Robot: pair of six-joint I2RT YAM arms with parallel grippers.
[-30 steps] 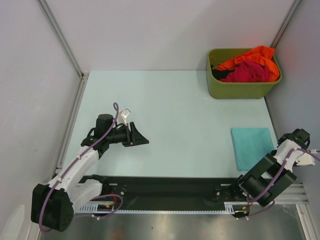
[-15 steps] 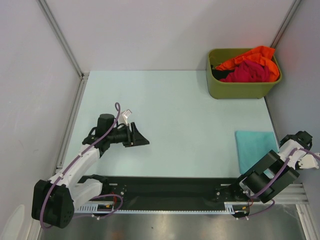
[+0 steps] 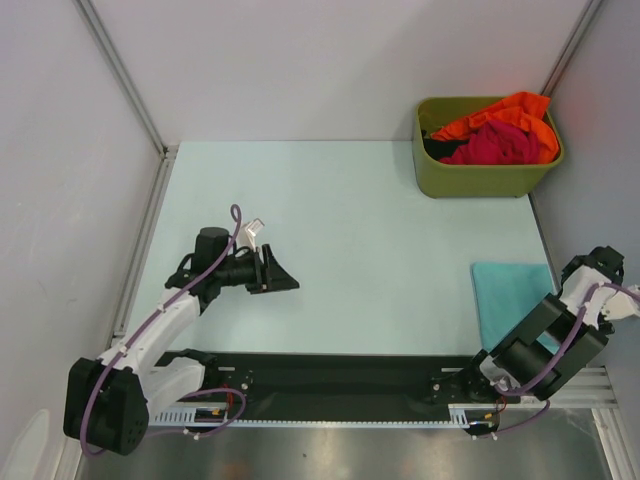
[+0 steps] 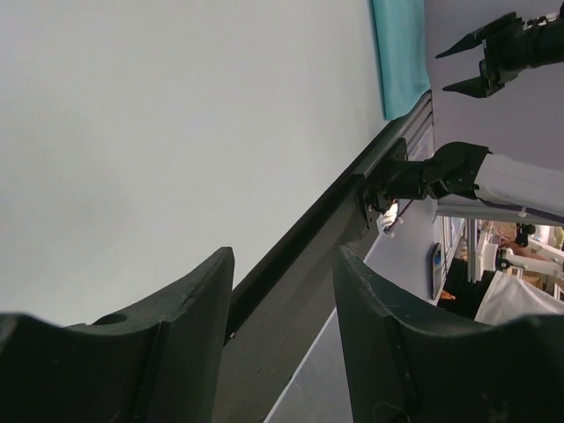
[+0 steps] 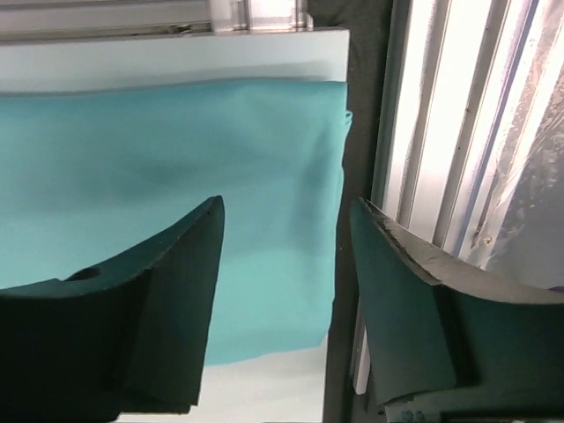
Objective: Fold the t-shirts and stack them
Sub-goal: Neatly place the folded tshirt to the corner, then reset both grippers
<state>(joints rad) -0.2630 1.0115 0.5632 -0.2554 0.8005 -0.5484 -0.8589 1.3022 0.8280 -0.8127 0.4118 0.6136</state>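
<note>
A folded teal t-shirt (image 3: 508,300) lies flat by the table's right edge; it also fills the right wrist view (image 5: 167,167) and shows far off in the left wrist view (image 4: 401,53). My right gripper (image 3: 592,268) hovers over the shirt's right edge, open (image 5: 286,211), nothing between its fingers. An orange t-shirt (image 3: 505,110) and a magenta-red t-shirt (image 3: 490,145) lie crumpled in the bin. My left gripper (image 3: 285,278) hangs open and empty over the table's left half (image 4: 284,256).
The olive-green bin (image 3: 480,180) stands at the back right corner. A black rail (image 3: 330,375) runs along the near edge between the arm bases. Walls close in the left, back and right sides.
The right gripper dragged the teal shirt to the right edge, then opened and let it go. The left arm has not moved.
</note>
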